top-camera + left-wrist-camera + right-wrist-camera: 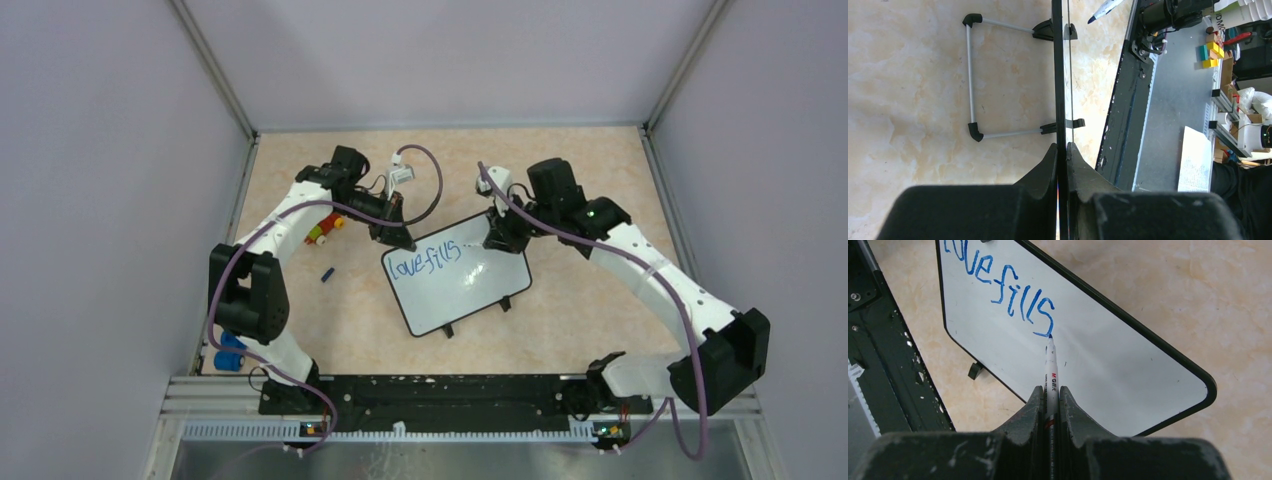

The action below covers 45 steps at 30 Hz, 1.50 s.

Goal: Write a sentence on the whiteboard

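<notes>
Pinching the marker [1051, 365] tight in my right pincer [1050, 389], I hold its tip at the tail of the final "s" on the whiteboard [1128, 365]. The sentence [1003, 290] reads "love fills" in blue, slanting across the board's far left part. My left pincer [1062, 146] is pressed together on the board's far left edge. The board sits askew at mid-table [590, 190], between my two arms, its small black feet on the near side.

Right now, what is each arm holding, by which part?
Left fingers pinch the whiteboard by its frame edge; right fingers clamp the marker by its barrel.
</notes>
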Tool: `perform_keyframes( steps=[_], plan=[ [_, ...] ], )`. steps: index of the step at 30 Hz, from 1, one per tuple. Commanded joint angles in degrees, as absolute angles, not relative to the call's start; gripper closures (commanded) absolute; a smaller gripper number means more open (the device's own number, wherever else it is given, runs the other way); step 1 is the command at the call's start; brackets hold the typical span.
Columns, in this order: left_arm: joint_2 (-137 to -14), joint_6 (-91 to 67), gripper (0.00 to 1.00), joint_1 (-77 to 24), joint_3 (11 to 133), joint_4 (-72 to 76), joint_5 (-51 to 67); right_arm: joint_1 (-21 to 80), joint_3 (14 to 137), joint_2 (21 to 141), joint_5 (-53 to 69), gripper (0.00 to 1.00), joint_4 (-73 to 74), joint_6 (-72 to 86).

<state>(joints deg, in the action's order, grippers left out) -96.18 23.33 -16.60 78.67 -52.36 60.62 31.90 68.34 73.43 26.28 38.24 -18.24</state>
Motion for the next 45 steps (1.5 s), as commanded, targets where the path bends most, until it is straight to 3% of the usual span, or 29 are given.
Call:
perform_keyframes(
  steps=[1, 45],
  plan=[
    [-96.58, 25.37, 1.00, -17.23, 80.28, -53.10, 62.73, 31.38, 68.87, 71.48, 26.67, 1.00, 37.07, -18.21],
    [-96.94, 25.93, 1.00, -17.23, 80.27, -53.36, 63.31, 30.85, 66.39, 74.15, 20.06, 1.00, 33.78, -17.05]
  ],
)
